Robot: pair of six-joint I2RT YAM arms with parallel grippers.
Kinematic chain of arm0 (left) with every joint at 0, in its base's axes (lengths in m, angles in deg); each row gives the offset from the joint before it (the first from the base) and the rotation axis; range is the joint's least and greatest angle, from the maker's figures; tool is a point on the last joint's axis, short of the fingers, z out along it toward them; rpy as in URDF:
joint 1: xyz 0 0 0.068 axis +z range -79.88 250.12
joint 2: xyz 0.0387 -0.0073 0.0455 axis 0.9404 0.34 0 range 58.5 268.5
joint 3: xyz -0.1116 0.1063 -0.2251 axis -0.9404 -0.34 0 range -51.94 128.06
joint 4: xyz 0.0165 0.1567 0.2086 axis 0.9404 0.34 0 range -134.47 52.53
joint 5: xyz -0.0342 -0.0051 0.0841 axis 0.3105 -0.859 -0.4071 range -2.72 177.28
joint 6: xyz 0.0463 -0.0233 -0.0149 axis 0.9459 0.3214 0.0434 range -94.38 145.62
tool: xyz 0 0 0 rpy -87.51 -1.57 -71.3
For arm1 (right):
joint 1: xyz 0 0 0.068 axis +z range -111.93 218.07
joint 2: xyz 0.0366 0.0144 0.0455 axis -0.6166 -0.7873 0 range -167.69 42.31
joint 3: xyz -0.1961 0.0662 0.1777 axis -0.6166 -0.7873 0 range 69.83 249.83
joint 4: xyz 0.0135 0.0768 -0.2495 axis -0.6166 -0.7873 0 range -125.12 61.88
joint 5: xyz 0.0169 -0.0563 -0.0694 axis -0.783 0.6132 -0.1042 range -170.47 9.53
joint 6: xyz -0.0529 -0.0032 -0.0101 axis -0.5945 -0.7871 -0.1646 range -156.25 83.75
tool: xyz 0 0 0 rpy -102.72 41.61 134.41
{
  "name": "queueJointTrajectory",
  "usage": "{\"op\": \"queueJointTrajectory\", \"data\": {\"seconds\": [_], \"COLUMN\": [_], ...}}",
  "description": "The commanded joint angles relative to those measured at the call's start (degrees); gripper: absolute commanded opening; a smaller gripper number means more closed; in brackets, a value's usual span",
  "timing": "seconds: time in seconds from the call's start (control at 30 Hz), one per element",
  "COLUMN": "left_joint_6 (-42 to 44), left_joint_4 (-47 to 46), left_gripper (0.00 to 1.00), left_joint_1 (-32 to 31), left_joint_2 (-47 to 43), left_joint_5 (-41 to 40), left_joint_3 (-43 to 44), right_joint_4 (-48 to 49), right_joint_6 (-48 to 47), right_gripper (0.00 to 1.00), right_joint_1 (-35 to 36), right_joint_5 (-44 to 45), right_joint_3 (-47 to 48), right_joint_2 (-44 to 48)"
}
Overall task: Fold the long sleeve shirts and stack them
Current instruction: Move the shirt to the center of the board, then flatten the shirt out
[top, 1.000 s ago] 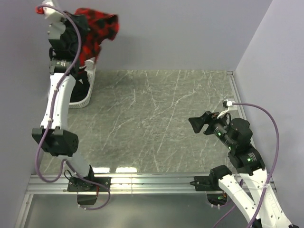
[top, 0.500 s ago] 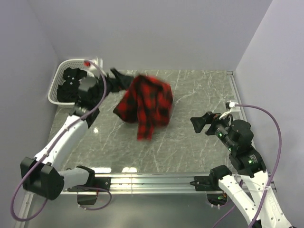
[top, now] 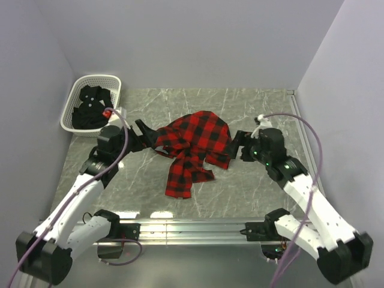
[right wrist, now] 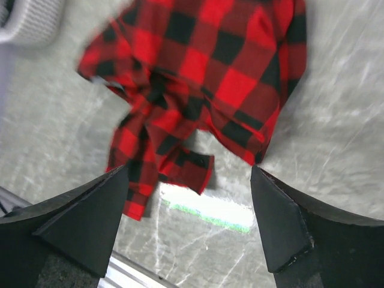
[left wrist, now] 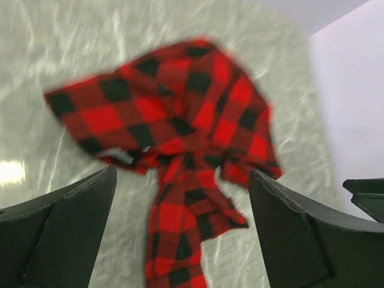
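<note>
1. The red-and-black check flannel shirt lay crumpled at the middle of the grey veined surface, its soft folds bunched.
2. The black shirt sat heaped in the white lattice basket.
3. The left jaws and right jaws stood spread and empty, flanking the flannel.

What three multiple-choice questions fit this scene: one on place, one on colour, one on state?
1. Where is the black shirt? A in the white basket; B beside it; C over an arm.
2. The checked shirt on the table is: A blue-white; B red-black; C green-yellow.
3. The left hand and right hand are: A both open, empty; B both shut; C one shut.
Answers: A, dark cloth fills the basket. B, its checks show in every view. A, both wrist views show wide gaps, nothing gripped.
</note>
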Motion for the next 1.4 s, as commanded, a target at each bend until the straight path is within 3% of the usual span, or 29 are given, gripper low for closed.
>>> {"op": "queueJointTrajectory", "data": {"seconds": [0.0, 0.2, 0.57, 1.0, 1.1, 1.2, 1.3, 1.37], "left_joint_6": [-5.31, -12.17, -18.59, -23.34, -23.34, -23.17, -21.86, -20.97], "left_joint_4": [0.09, -7.21, -15.74, -19.61, -19.52, -19.96, -20.14, -20.66], "left_gripper": [0.97, 0.96, 0.92, 0.78, 0.7, 0.53, 0.33, 0.1], "left_joint_1": [0.28, 0.37, 0.72, 1.08, 1.08, 1.16, 1.43, 2.04], "left_joint_2": [4.89, 13.06, 25.19, 38.29, 41.19, 44.08, 45.93, 46.55], "left_joint_5": [0.16, 1.66, -4.14, -4.67, -4.67, -4.67, -6.41, -6.86], "left_joint_3": [-3.03, -4.71, -3.04, 1.35, 2.5, 3.29, 4.34, 5.04], "right_joint_4": [2.92, 5.38, 11.0, 13.2, 13.73, 14.87, 14.0, 13.47], "right_joint_6": [2.27, 2.02, 0.35, -2.03, -1.85, -1.24, -1.68, -1.68], "right_gripper": [0.88, 0.86, 0.84, 0.65, 0.56, 0.42, 0.25, 0.1], "right_joint_1": [1.62, 1.53, 1.09, -0.05, -0.93, -1.81, -2.25, -2.95], "right_joint_5": [2.42, 5.5, 3.85, 1.81, 1.81, 1.2, 1.98, 2.95], "right_joint_3": [2.0, 2.97, 2.53, 2.53, 1.92, 1.3, 1.83, 2.35], "right_joint_2": [-6.62, -18.57, -29.14, -33.45, -33.89, -34.24, -34.33, -33.63]}}
